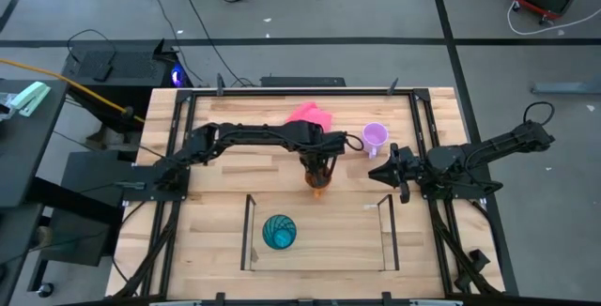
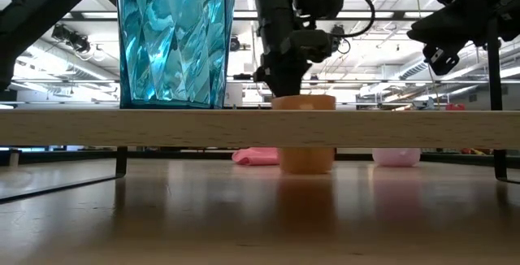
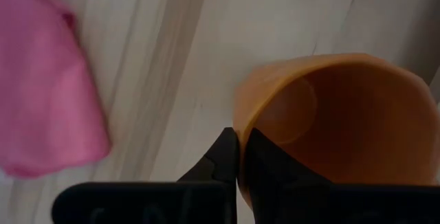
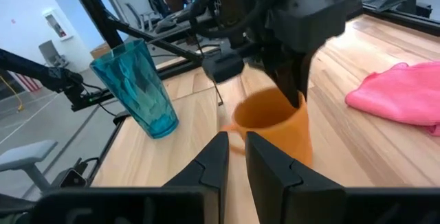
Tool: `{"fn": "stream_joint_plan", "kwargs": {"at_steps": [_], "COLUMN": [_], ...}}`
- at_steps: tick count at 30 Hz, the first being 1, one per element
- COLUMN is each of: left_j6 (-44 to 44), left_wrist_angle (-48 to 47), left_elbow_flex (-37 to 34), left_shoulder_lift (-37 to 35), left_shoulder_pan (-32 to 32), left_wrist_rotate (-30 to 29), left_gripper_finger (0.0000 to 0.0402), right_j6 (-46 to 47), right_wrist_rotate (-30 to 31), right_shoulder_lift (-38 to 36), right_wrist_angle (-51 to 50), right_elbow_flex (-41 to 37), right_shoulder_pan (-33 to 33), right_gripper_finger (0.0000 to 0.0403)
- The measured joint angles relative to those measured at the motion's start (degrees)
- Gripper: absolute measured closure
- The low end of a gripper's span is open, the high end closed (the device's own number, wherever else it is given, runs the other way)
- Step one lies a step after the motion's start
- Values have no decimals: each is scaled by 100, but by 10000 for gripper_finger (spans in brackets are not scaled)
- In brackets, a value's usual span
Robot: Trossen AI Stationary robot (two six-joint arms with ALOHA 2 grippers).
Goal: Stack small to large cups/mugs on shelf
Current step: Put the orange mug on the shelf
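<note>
The orange mug (image 1: 319,189) stands upright on the table just beyond the shelf's far side, and my left gripper (image 1: 319,170) is shut on it from above. The teal tumbler (image 1: 279,232) stands upright on the wooden plank (image 2: 260,127) of the shelf (image 1: 248,231), toward its left end. The lilac mug (image 1: 375,136) sits on the table farther back and to the right. My right gripper (image 1: 374,172) hovers slightly open to the right of the orange mug, pointing at it and touching nothing. My left gripper (image 3: 239,157) pinches the orange mug's rim wall (image 3: 237,124), with one finger (image 3: 268,165) inside the cup and the other (image 3: 221,161) outside. The fingers come from above, pointing down. The mug (image 2: 305,158) is upright, its base on or right at the tabletop.
A pink cloth (image 1: 310,115) lies on the table behind the orange mug. The shelf's thin dark rods (image 1: 390,236) rise at both ends of the plank. There is free plank to the right of the tumbler. The table has dark rails along its left and right edges.
</note>
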Motion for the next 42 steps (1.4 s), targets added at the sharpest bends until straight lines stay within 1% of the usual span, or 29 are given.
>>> {"fn": "stream_joint_plan", "kwargs": {"at_steps": [10,18,29,34,39,40,42], "left_j6": [-25,18,102,253,482,486,525], "left_wrist_angle": [-85,-65,-98,-333,-878,-894,-845], "left_elbow_flex": [4,4,30,535,1442,1461,1262], "left_shoulder_lift": [48,48,48,46,39,-20,-282], "left_shoulder_pan": [7,7,11,9,2,1,0], "left_wrist_rotate": [17,3,6,10,8,6,17], "left_gripper_finger": [379,335,299,287,278,277,275], "right_j6": [-5,-17,-19,24,-25,-49,-176], "right_wrist_rotate": [-2,-2,-2,-2,-2,-2,-2], "right_shoulder_lift": [3,3,3,3,3,3,-3], "right_wrist_angle": [-117,-125,-121,83,585,704,933], "right_elbow_flex": [0,0,0,-2,-2,-2,-2], "right_shoulder_pan": [0,0,0,0,0,0,0], "right_gripper_finger": [345,345,345,345,345,345,345]}}
